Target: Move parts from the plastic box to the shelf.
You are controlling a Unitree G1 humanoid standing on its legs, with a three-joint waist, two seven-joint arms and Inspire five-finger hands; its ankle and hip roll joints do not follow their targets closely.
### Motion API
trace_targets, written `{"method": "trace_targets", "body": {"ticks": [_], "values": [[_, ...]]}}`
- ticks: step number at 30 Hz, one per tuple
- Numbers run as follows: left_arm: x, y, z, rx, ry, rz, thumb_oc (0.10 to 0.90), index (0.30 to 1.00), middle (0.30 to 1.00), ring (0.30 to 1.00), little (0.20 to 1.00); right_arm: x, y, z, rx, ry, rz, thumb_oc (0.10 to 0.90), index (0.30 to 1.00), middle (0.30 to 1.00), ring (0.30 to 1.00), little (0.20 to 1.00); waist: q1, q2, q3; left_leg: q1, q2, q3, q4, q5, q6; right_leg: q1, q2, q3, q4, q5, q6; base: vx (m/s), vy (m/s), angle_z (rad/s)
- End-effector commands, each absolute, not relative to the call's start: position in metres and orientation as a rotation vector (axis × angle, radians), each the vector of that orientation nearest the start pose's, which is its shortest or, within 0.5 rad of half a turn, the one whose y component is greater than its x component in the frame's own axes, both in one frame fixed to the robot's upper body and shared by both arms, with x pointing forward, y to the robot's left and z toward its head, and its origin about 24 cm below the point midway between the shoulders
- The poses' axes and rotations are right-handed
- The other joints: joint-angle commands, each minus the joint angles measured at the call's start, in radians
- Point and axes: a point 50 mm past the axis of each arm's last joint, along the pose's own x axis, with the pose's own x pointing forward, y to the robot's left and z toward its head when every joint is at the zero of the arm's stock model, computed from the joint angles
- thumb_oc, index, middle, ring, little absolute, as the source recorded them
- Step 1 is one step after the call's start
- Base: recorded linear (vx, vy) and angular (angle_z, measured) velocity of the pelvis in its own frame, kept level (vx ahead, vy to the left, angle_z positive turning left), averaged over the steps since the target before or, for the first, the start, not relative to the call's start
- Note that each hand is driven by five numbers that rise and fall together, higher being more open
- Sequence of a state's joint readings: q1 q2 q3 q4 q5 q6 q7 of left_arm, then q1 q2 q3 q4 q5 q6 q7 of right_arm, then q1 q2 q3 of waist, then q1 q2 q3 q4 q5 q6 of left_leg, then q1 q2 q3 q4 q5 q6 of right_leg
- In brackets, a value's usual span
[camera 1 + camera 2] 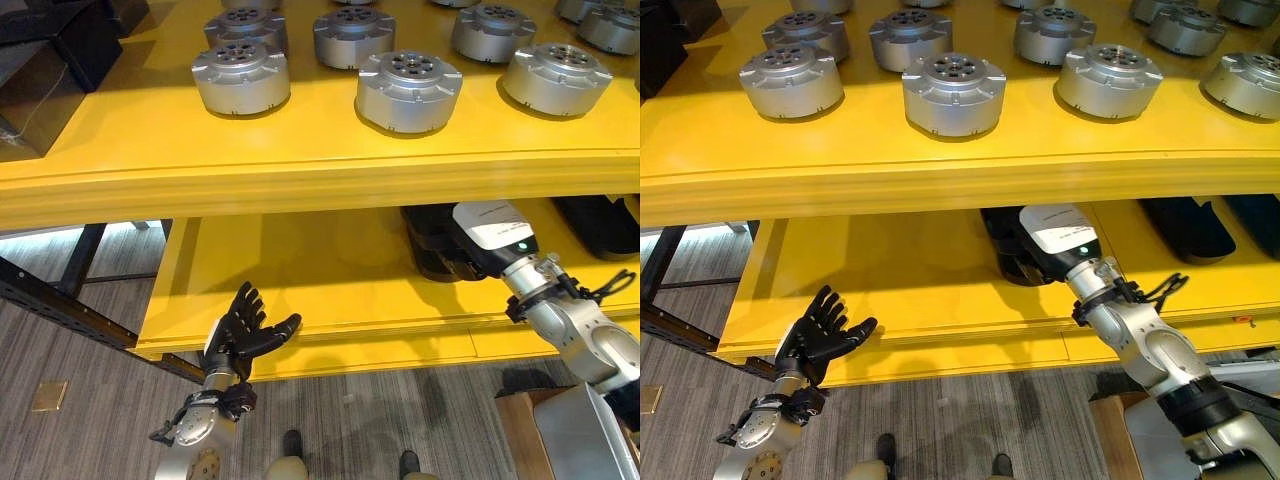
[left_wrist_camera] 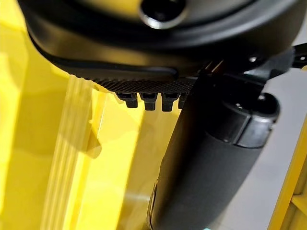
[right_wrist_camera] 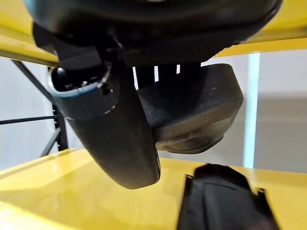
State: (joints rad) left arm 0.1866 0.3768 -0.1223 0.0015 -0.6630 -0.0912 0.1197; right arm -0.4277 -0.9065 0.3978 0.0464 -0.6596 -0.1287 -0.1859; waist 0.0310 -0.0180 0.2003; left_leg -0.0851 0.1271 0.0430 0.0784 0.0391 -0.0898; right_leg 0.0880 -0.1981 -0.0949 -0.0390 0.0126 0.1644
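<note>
We've got the right hand (image 3: 120, 139) under the yellow metal shelf (image 1: 300, 160), thumb and fingers wrapped round a black moulded plastic part (image 3: 192, 110) on the lower level. Left hand (image 1: 240, 335) hangs open, fingers spread.

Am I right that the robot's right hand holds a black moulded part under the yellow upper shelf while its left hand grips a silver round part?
Not quite: the left hand is open and empty by the lower yellow shelf, per the left eye view. The right hand does hold the black moulded part.

Glossy yellow-painted shelf (image 1: 300, 165) carries matt, smooth silver metal parts (image 1: 409, 90); the floor (image 1: 90, 360) is rough grey carpet.
</note>
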Motion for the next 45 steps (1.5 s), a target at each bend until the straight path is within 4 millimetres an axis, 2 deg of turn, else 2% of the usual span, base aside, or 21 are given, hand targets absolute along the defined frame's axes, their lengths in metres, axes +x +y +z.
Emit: {"method": "trace_targets", "body": {"ticks": [1, 12, 19, 23, 29, 35, 39, 45], "values": [[0.228, 0.219, 0.059, -0.251, -0.092, 0.053, 0.900, 1.000, 1.000, 1.000, 1.000, 0.319, -0.176, 0.241, -1.489, -0.870, -0.045, 0.400, 0.300, 0.300, 0.300, 0.300, 0.028, -0.043, -0.047, -0.034, 0.060, 0.018, 0.082, -0.068, 0.009, 0.040, -0.031, -0.054, 0.121, -0.139, -0.029, 0.00, 0.000, 0.18], [0.229, 0.222, 0.064, -0.248, -0.110, 0.074, 0.900, 1.000, 1.000, 1.000, 1.000, 0.341, -0.149, 0.253, -1.381, -0.877, -0.046, 0.400, 0.300, 0.300, 0.300, 0.300, 0.082, -0.047, -0.030, -0.076, 0.044, -0.021, 0.109, -0.071, 0.012, 0.044, -0.030, -0.093, 0.129, -0.148, -0.036, -0.01, -0.002, 0.12], [0.233, 0.224, 0.068, -0.239, -0.129, 0.083, 0.900, 1.000, 1.000, 1.000, 1.000, 0.351, -0.138, 0.267, -1.306, -0.885, -0.088, 0.400, 0.300, 0.300, 0.300, 0.300, 0.108, -0.037, 0.020, -0.149, 0.047, -0.051, 0.200, -0.093, 0.013, -0.013, -0.023, -0.097, 0.211, -0.181, -0.048, -0.08, -0.006, 0.14], [0.235, 0.226, 0.072, -0.238, -0.143, 0.088, 0.900, 1.000, 1.000, 1.000, 1.000, 0.356, -0.128, 0.277, -1.246, -0.901, -0.110, 0.400, 0.300, 0.300, 0.300, 0.300, 0.114, -0.014, 0.063, -0.198, 0.049, -0.061, 0.296, -0.131, 0.026, -0.100, -0.029, -0.074, 0.339, -0.219, -0.061, -0.10, 0.047, 0.03], [0.237, 0.226, 0.076, -0.247, -0.162, 0.095, 0.900, 1.000, 1.000, 1.000, 1.000, 0.358, -0.117, 0.289, -1.216, -0.933, -0.126, 0.400, 0.300, 0.300, 0.300, 0.300, 0.117, 0.003, 0.097, -0.267, 0.047, -0.080, 0.427, -0.189, 0.046, -0.204, -0.036, -0.038, 0.498, -0.277, -0.076, -0.07, 0.039, -0.07], [0.238, 0.222, 0.077, -0.252, -0.161, 0.081, 0.900, 1.000, 1.000, 1.000, 1.000, 0.356, -0.111, 0.301, -1.155, -0.965, -0.150, 0.400, 0.300, 0.300, 0.300, 0.300, 0.114, 0.008, 0.103, -0.323, 0.040, -0.101, 0.527, -0.235, 0.061, -0.266, -0.043, -0.027, 0.615, -0.331, -0.091, -0.03, 0.025, -0.02], [0.239, 0.221, 0.077, -0.258, -0.156, 0.081, 0.900, 1.000, 1.000, 1.000, 1.000, 0.357, -0.112, 0.300, -1.134, -0.954, -0.161, 0.400, 0.300, 0.300, 0.300, 0.300, 0.116, 0.005, 0.107, -0.350, 0.033, -0.120, 0.589, -0.264, 0.068, -0.289, -0.047, -0.028, 0.685, -0.371, -0.106, -0.02, 0.011, 0.05], [0.238, 0.220, 0.077, -0.258, -0.155, 0.077, 0.900, 1.000, 1.000, 1.000, 1.000, 0.359, -0.116, 0.297, -1.145, -0.928, -0.166, 0.400, 0.300, 0.300, 0.300, 0.300, 0.118, 0.002, 0.110, -0.371, 0.031, -0.137, 0.631, -0.285, 0.071, -0.308, -0.044, -0.025, 0.736, -0.397, -0.115, -0.01, -0.004, 0.07]]}}
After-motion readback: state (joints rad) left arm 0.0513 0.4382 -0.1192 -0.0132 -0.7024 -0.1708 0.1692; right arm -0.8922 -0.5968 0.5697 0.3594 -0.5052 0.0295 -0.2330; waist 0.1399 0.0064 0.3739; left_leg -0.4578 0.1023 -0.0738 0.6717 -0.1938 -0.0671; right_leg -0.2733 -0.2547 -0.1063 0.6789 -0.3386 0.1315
